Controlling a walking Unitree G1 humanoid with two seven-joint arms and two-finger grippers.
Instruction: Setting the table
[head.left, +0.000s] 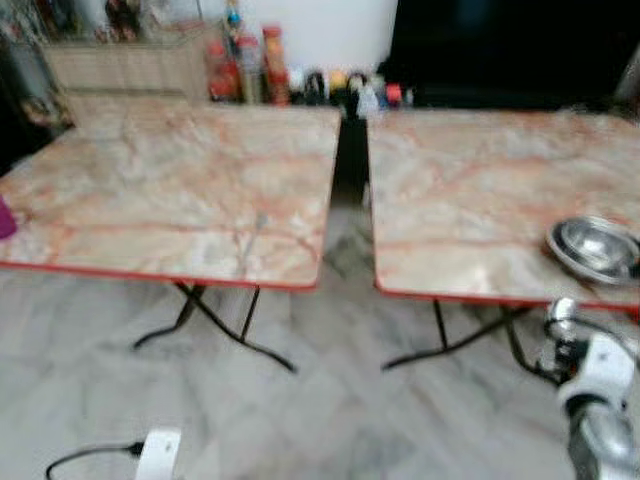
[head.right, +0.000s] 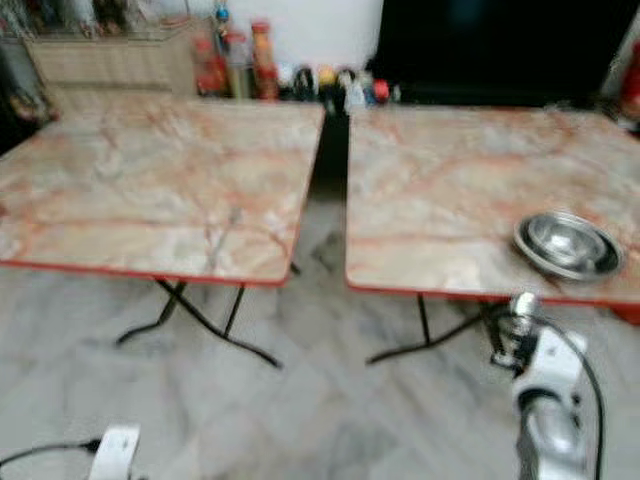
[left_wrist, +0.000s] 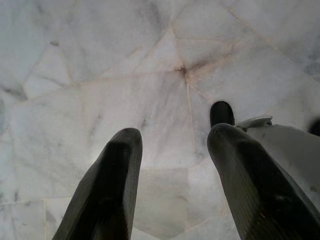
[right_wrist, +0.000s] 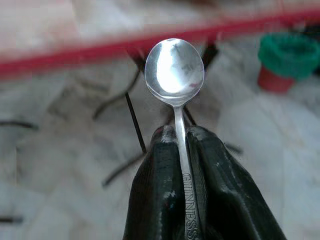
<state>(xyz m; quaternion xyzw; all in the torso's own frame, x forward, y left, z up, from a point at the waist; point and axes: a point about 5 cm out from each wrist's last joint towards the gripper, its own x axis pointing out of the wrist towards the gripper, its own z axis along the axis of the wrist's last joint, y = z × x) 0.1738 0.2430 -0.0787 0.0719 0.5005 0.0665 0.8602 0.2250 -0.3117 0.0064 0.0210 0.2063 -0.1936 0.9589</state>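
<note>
Two marble-patterned folding tables with red edges stand side by side, the left table (head.left: 180, 190) and the right table (head.left: 480, 190). A steel bowl (head.left: 593, 247) sits near the right table's front edge. In front of that edge, my right gripper (right_wrist: 177, 132) is shut on the handle of a steel spoon (right_wrist: 174, 67), which points towards the table's red rim. The eye views show the spoon tip (head.left: 562, 310) just in front of the bowl. My left gripper (left_wrist: 175, 137) hangs open over the marble floor, holding nothing.
Bottles and jars (head.left: 250, 70) line the back wall beside a wooden cabinet (head.left: 125, 65). A dark gap (head.left: 350, 160) separates the tables. A purple object (head.left: 5, 217) lies at the left table's edge. A green and red container (right_wrist: 287, 62) stands on the floor.
</note>
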